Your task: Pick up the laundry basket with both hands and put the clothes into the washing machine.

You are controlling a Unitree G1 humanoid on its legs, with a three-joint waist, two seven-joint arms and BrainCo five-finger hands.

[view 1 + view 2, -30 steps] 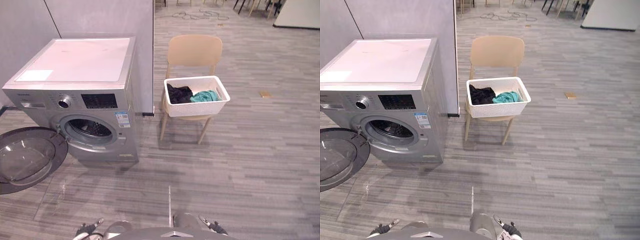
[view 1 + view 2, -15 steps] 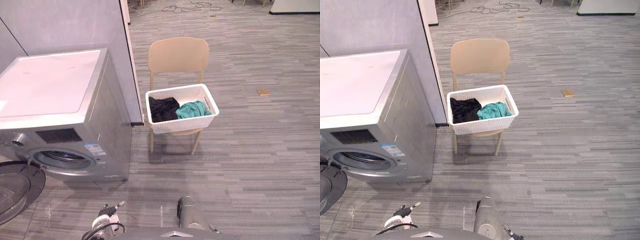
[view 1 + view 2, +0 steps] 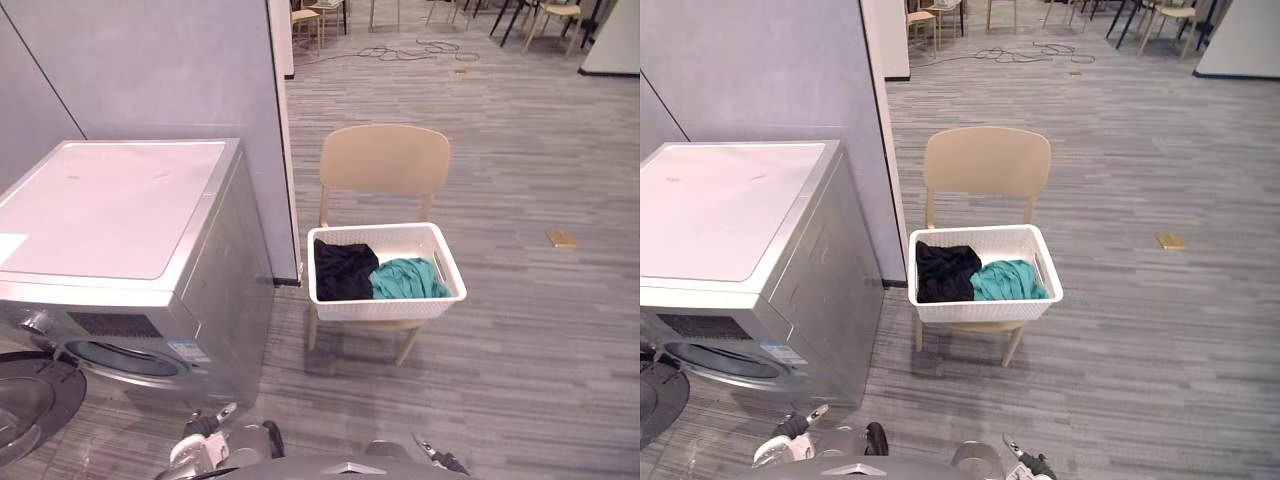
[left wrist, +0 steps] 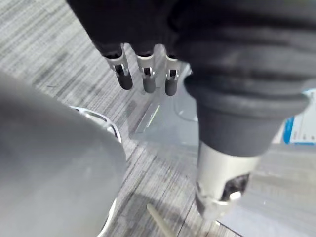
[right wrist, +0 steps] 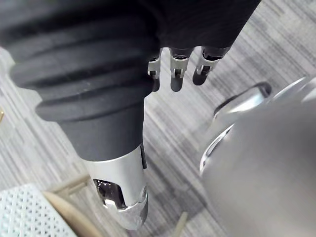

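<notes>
Well, the door (image 3: 30, 408) of the washing machine (image 3: 120, 215) is cut off. One laundry basket (image 3: 385, 308) sits on one chair (image 3: 385, 158), holding one black garment (image 3: 343, 270), one teal garment (image 3: 405, 280); my left hand (image 4: 147, 74) and right hand (image 5: 177, 74) hang straight-fingered, empty.

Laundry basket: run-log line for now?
basket on chair, clothes inside | washer door open | left hand open | right hand open

Right hand (image 5: 176, 69), fingers relaxed, hangs over floor (image 5: 256, 54) near laundry basket (image 5: 22, 215).
</notes>
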